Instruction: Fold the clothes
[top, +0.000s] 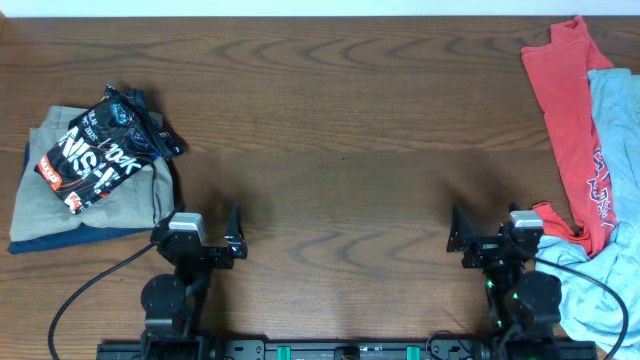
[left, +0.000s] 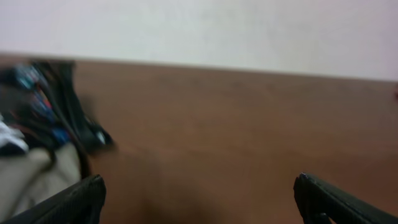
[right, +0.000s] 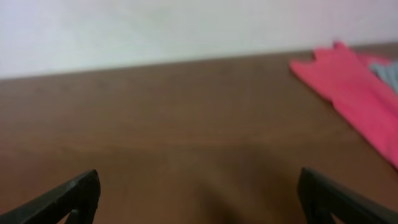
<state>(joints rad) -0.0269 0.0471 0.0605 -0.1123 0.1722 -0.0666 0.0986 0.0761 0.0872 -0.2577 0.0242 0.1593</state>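
Both grippers sat at the near table edge, the left gripper (top: 198, 226) and the right gripper (top: 497, 228) each with jaws spread wide and nothing between them; the wrist views confirmed this for the left (left: 199, 199) and the right (right: 199, 196).

We found the pale blue-grey T-shirt (top: 612, 120) heaped at the right edge of the wooden table (top: 330, 120), partly cut off by the frame. Its near folds lay just beside the right arm. A red T-shirt (top: 568, 110) lay diagonally across it.

The blue-grey shirt's long axis ran roughly far-to-near along that edge. We could not tell which end was collar or hem, so its heading stayed undetermined.

At the left, a black printed shirt (top: 100, 145) rested on a folded beige garment (top: 95, 205), with a dark blue garment (top: 80, 238) beneath.

We judged the task at its opening step, with no cloth yet grasped. The next move would call for the right arm to reach rightward, pinch the near end of the red shirt, and draw it to the bare middle for spreading.
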